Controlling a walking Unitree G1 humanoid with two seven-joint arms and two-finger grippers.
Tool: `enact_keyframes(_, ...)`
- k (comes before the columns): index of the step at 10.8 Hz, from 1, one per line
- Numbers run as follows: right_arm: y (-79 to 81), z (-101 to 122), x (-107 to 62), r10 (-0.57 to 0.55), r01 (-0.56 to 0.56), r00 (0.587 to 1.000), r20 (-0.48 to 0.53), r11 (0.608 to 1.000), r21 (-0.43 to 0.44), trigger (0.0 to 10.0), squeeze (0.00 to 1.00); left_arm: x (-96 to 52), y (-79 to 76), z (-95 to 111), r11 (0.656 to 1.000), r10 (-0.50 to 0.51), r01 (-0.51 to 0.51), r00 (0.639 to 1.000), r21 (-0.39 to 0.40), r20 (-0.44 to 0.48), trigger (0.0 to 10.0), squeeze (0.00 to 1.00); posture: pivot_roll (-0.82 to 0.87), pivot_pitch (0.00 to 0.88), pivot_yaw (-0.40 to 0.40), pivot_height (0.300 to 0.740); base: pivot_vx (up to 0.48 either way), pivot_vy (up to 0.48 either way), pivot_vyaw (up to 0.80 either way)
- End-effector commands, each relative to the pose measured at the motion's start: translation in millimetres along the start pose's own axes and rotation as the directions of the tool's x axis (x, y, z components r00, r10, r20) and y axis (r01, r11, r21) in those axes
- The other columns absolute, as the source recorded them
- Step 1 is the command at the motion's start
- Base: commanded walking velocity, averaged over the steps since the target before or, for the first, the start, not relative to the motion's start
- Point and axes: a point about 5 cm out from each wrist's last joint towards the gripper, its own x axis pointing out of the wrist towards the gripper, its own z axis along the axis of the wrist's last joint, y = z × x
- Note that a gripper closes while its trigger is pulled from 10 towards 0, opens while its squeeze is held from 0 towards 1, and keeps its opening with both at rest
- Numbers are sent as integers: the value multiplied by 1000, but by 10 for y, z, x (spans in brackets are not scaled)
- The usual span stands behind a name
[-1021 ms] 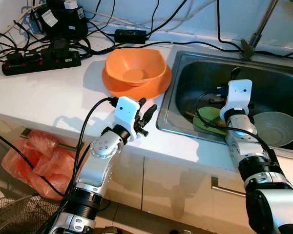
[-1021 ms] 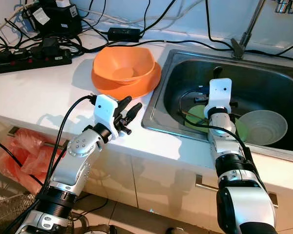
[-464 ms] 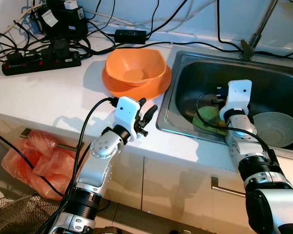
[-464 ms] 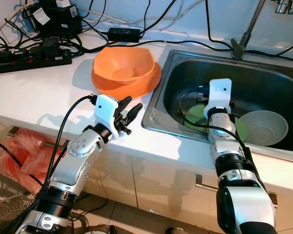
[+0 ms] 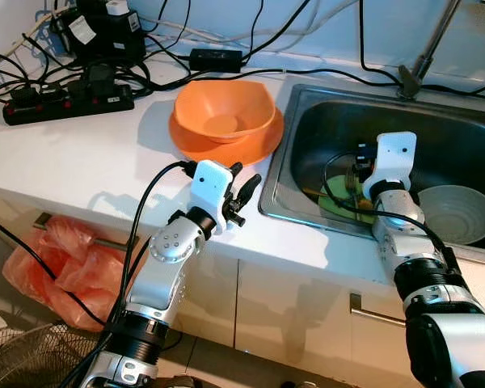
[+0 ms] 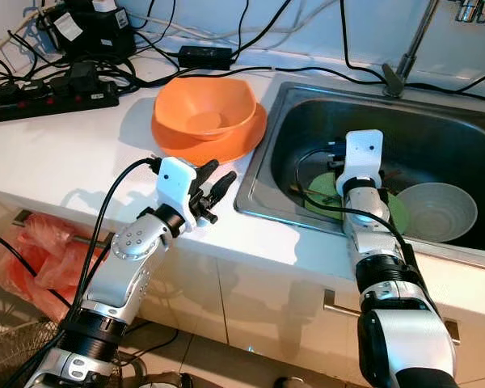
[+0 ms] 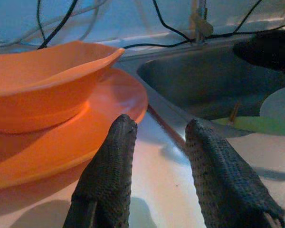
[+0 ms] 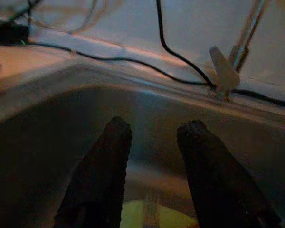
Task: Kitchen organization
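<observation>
I've got the left gripper [image 5: 244, 191] parked over the white counter [image 5: 89, 153] near its front edge, fingers [image 7: 109, 166] spread narrow with nothing between them, tips pointing toward 1 o'clock at the sink's near-left corner. From the left wrist cam, the orange plate [image 7: 80, 137] sits just beyond the fingertips, not touching.

Orange bowl [image 5: 224, 110] sits upright on the orange plate [image 5: 263, 145], both on the counter at 12 o'clock from the left gripper, just beside the left rim of the steel sink [image 5: 307, 121].

Right gripper [image 8: 149, 156] is down inside the sink, above the green plate [image 6: 323, 190]. Fingers [image 8: 204, 175] are parted, gap empty, pointed at the back wall of the basin and the faucet base [image 8: 223, 71]. A sliver of green plate shows below the tips in the right wrist cam. I can't tell whether the fingers touch the plate.

Green plate lies flat on the sink floor, partly hidden under the right wrist. A white bowl [image 5: 457, 212] sits upright at 3 o'clock from it, its rim overlapping the plate edge.

At 10 o'clock on the counter: black power strip [image 5: 69, 99] and a tangle of cables [image 5: 145, 56], well apart from the dishes. An orange plastic bag [image 5: 61, 267] hangs below the counter at 8 o'clock.
</observation>
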Motion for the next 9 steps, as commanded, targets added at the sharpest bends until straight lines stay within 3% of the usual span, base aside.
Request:
enact_keyframes(1,4,174,50,3,-4,997,77,1000,15,10000,0,49,-27,139,999,-27,26,999,35,32,10000,0,96,74,-2,740,0,0,0)
enact_keyframes(2,13,252,66,7,-10,994,112,1000,22,10000,0,71,-13,251,998,-28,24,997,51,67,10000,0,96,74,-2,740,0,0,0)
enact_keyframes(4,95,541,98,48,-58,969,244,998,33,10000,0,143,119,716,995,10,-31,977,94,212,10000,0,94,61,1,740,0,0,0)
enact_keyframes(6,138,603,88,77,-85,960,269,996,19,10000,0,171,246,918,989,75,-105,963,103,260,10000,0,91,56,4,740,0,0,0)
enact_keyframes(7,176,579,73,90,-99,960,264,995,22,10000,0,207,467,1047,971,194,-225,941,83,277,10000,0,95,47,9,740,0,0,0)
enact_keyframes(8,203,555,63,97,-106,962,256,994,22,10000,0,237,663,1048,942,299,-326,923,78,245,10000,0,98,46,10,740,0,0,0)
enact_keyframes(9,241,535,50,114,-122,962,248,992,18,10000,0,265,941,1008,892,428,-446,885,70,182,10000,0,93,50,9,740,0,0,0)
